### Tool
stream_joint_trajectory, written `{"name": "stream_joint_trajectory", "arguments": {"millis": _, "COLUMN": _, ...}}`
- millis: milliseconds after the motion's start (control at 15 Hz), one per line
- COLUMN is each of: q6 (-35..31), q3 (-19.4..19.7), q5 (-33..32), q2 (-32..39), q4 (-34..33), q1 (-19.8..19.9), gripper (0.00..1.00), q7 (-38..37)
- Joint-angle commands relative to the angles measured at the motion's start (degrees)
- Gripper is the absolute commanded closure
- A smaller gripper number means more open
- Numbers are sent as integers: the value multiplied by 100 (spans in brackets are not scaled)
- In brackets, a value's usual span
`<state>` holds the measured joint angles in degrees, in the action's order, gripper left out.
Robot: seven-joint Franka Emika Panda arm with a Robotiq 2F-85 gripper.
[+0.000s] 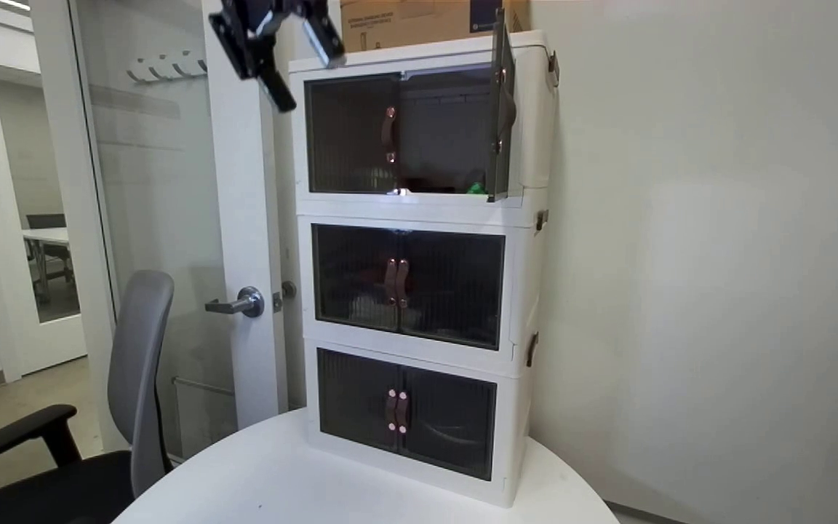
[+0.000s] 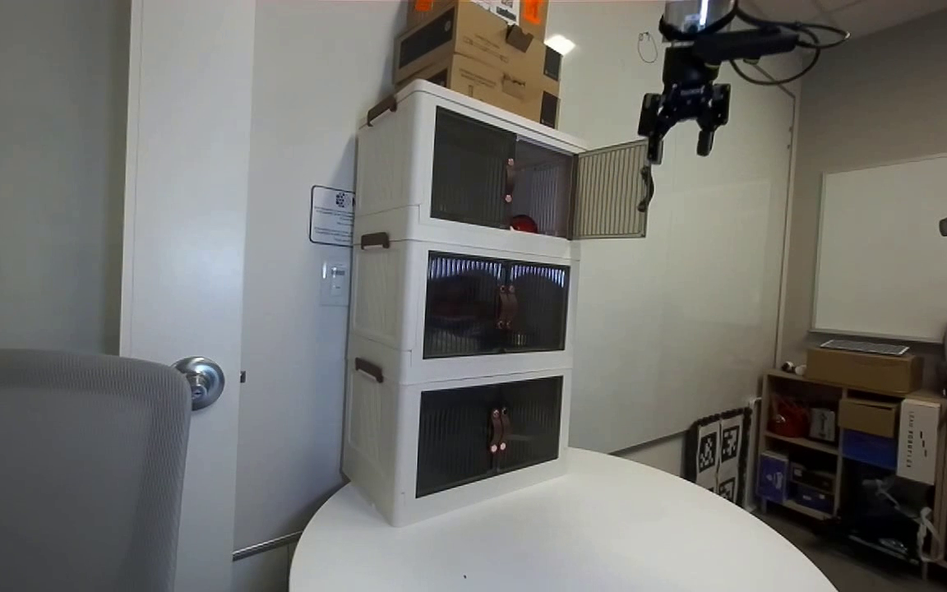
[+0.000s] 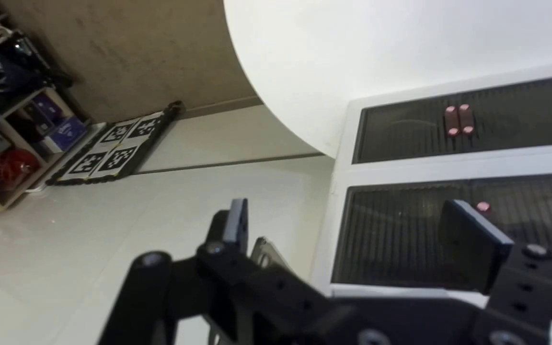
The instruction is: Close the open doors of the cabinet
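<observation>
The tall white cabinet point(image 1: 419, 209) point(image 2: 387, 173) point(image 3: 400, 170) stands on a round table. On its top tier, the right door point(image 1: 500, 116) point(image 2: 612, 191) is swung wide open in both exterior views. The top tier's left door point(image 1: 350, 135) point(image 2: 473, 168) looks shut. In the wrist view a strip of the open door point(image 3: 270, 250) shows behind a finger; the rest is hidden. My gripper point(image 1: 308, 78) point(image 2: 679, 150) point(image 3: 352, 215) is open and empty, high in front of the cabinet. In an exterior view a finger overlaps the open door's upper corner; elsewhere it appears apart from it.
The two lower tiers' doors point(image 1: 408, 284) point(image 2: 490, 436) are shut. Cardboard boxes point(image 1: 419, 22) point(image 2: 490, 66) sit on the cabinet. The table point(image 1: 281, 473) is round and white. An office chair point(image 1: 139, 364) and a white room door point(image 1: 248, 218) stand beside it. A wall is close behind.
</observation>
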<state>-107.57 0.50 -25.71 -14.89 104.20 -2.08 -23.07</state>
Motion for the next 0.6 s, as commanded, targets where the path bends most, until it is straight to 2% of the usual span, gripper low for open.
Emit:
{"name": "stream_joint_trajectory", "arguments": {"millis": 0, "q6": 529, "q3": -89, "q5": -52, "q2": 203, "q4": -1323, "q1": 437, "gripper": 0, "q7": 75}}
{"name": "stream_joint_trajectory", "arguments": {"millis": 200, "q6": 252, "q3": 250, "q5": 99, "q2": 465, "q4": -2324, "q1": 646, "gripper": 0, "q7": -141}}
{"name": "stream_joint_trajectory", "arguments": {"millis": 267, "q6": 230, "q3": 10, "q5": 13, "q2": 88, "q4": -1567, "q1": 663, "gripper": 0, "q7": -30}}
{"name": "stream_joint_trajectory", "arguments": {"millis": 400, "q6": 226, "q3": 152, "q5": 59, "q2": 196, "q4": -1988, "q1": 758, "gripper": 0, "q7": -32}}
{"name": "stream_joint_trajectory", "arguments": {"millis": 533, "q6": 231, "q3": 186, "q5": 64, "q2": 302, "q4": -2121, "q1": 762, "gripper": 0, "q7": -35}}
